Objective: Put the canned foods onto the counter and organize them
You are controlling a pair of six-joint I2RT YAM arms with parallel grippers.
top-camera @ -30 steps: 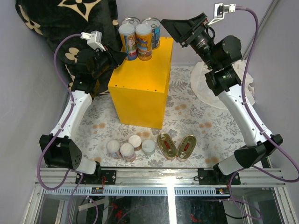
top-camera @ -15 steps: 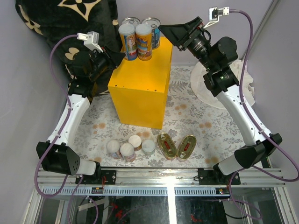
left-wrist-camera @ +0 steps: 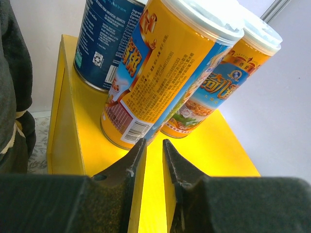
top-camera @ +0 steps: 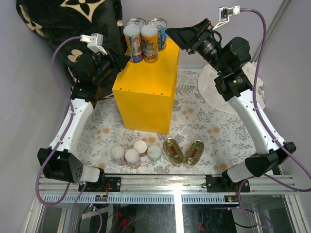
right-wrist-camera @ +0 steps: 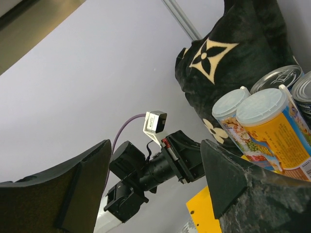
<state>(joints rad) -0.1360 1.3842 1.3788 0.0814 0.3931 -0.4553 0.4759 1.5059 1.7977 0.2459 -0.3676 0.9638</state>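
Note:
The yellow counter [top-camera: 146, 92] stands mid-mat. On its top stand two orange cartoon-label cans [top-camera: 141, 42] with two blue-labelled cans [top-camera: 159, 26] behind them. In the left wrist view the orange cans [left-wrist-camera: 165, 77] and a blue can [left-wrist-camera: 104, 43] stand just ahead of the fingertips. My left gripper [top-camera: 126, 59] [left-wrist-camera: 153, 141] hovers over the counter's left top edge, empty, its jaws closed to a narrow slit. My right gripper [top-camera: 171, 33] [right-wrist-camera: 155, 187] is wide open and empty, in the air right of the cans. Several small white-lidded cans [top-camera: 132, 154] and two oval gold tins [top-camera: 182, 152] lie on the mat in front.
A black blanket with cream flowers [top-camera: 68, 19] is bunched at the back left, close behind the left gripper. A white cloth [top-camera: 260, 92] lies at the right under the right arm. The floral mat [top-camera: 204, 121] covers the table; grey walls stand on both sides.
My right gripper has barely moved. My left wrist has shifted slightly back and left. The cans have not moved.

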